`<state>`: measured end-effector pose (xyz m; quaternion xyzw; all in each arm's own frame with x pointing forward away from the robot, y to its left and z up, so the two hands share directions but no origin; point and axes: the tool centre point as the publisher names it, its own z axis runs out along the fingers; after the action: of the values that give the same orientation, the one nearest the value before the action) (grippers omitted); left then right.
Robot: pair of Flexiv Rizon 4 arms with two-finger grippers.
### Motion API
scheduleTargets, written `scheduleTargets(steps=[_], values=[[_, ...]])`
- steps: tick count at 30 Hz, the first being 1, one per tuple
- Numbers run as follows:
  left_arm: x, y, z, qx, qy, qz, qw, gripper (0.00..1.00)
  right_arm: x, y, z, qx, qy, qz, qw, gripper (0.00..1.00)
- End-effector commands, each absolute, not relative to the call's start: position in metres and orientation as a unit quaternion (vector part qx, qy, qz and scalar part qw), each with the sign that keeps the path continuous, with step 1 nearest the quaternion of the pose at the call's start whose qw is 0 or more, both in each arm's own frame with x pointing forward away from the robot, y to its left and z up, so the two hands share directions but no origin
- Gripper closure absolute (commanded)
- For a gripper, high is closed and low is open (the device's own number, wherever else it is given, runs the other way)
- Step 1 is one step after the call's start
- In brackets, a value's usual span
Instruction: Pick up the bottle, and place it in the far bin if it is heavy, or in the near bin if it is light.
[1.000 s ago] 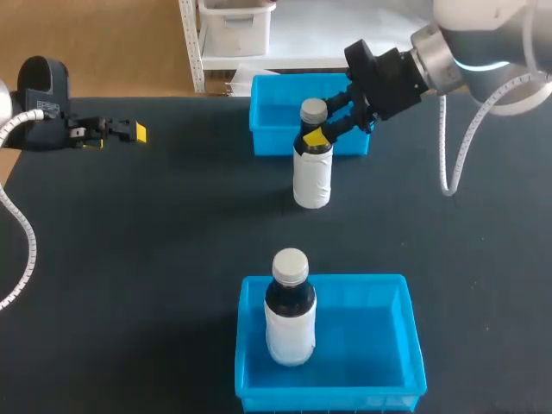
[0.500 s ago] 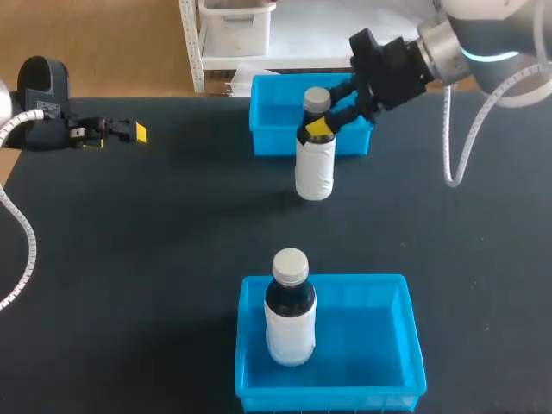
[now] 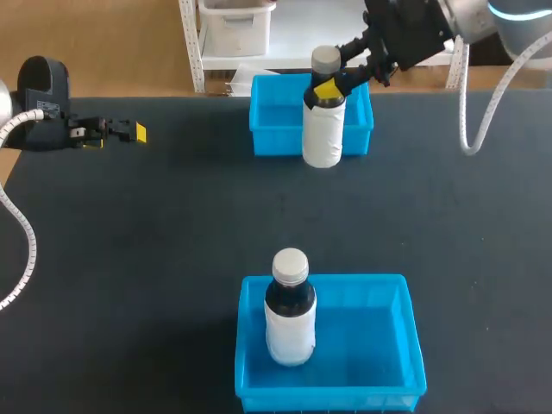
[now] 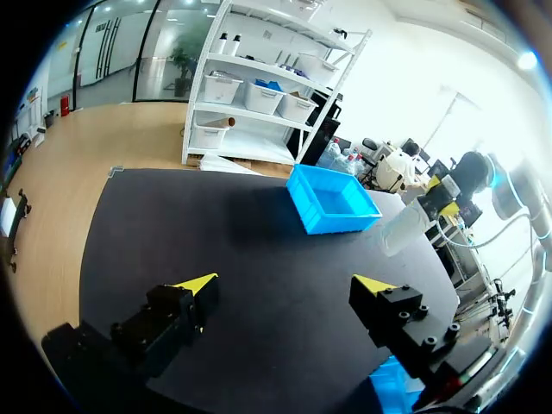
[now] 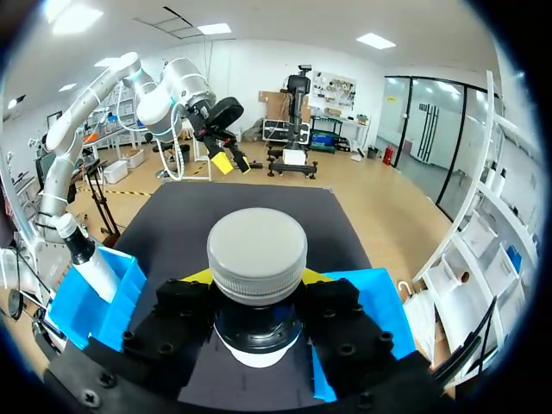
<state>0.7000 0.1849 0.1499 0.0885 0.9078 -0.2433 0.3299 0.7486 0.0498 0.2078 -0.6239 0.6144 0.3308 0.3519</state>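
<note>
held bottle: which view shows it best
The head view: the held bottle shows whole, cap to base, in the right gripper by the far bin. The right wrist view shows only its cap and neck. The left wrist view shows it small, pale and far off.

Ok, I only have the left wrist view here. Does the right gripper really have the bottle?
Observer: Yes. In the right wrist view the right gripper is shut on the bottle, at the neck just under the cap.
Operator: Anything in the near bin?
Observer: In the head view a second bottle stands upright in the near bin, on its left side.
Operator: Is mine inside the far bin yet?
Observer: Not that I can tell. In the head view it hangs upright at the far bin, in line with its front wall.
</note>
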Motion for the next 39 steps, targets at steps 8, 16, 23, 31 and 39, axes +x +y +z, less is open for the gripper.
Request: scheduleTargets(steps=[8,16,23,31,39], values=[[0.7,0.185,0.15,0.088,0.908,-0.243,0.33,0.0,0.739,0.037,0.234,-0.621,0.616,0.334,0.352,1.0],[0.7,0.185,0.15,0.088,0.908,-0.243,0.33,0.0,0.758,0.032,0.259,-0.631,0.611,0.327,0.348,1.0],[0.7,0.185,0.15,0.088,0.908,-0.243,0.33,0.0,0.794,0.04,0.273,-0.637,0.605,0.324,0.351,1.0],[0.7,0.185,0.15,0.088,0.908,-0.243,0.33,0.0,0.835,0.061,0.266,-0.649,0.592,0.328,0.348,1.0],[0.7,0.185,0.15,0.088,0.908,-0.243,0.33,0.0,0.874,0.083,0.241,-0.661,0.583,0.331,0.338,1.0]])
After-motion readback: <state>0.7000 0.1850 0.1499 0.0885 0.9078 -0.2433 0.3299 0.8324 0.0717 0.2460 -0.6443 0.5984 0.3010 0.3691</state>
